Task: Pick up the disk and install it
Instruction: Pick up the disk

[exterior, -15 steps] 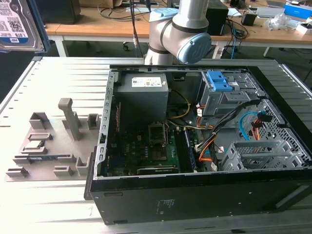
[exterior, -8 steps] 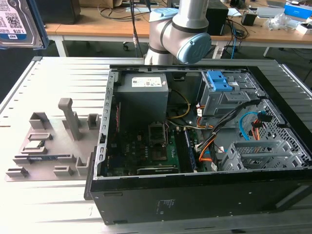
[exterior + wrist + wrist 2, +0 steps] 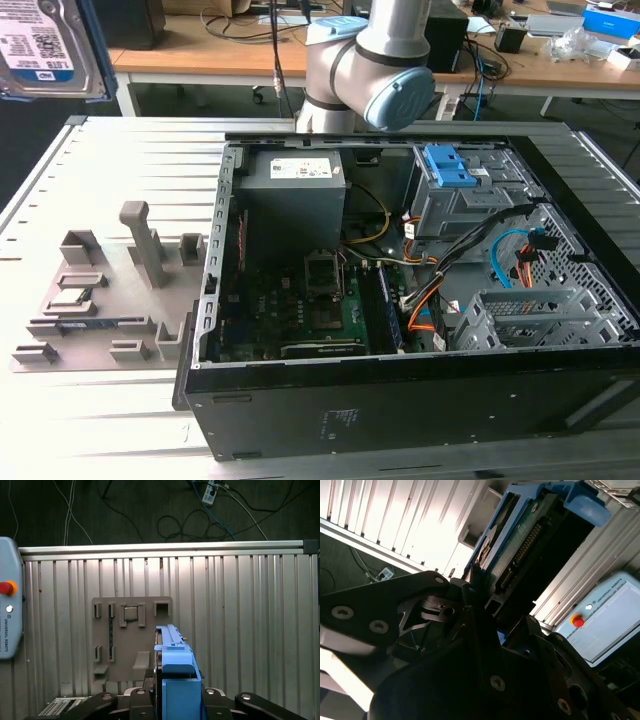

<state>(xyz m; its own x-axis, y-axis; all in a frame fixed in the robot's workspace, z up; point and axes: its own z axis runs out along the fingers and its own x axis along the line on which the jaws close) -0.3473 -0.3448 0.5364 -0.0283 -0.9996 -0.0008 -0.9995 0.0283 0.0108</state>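
The hand (image 3: 176,702) is clamped on the disk (image 3: 175,672). The disk stands edge-on in its grip, with the blue carrier frame sticking out past it. The ribbed bench (image 3: 250,630) and the grey parts tray (image 3: 115,650) lie well below the hand.

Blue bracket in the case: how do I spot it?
In the open black computer case, to the exterior view's right of the grey power supply box, stands a grey metal cage. Only it carries the blue plastic bracket; the nearer silver cage has none.
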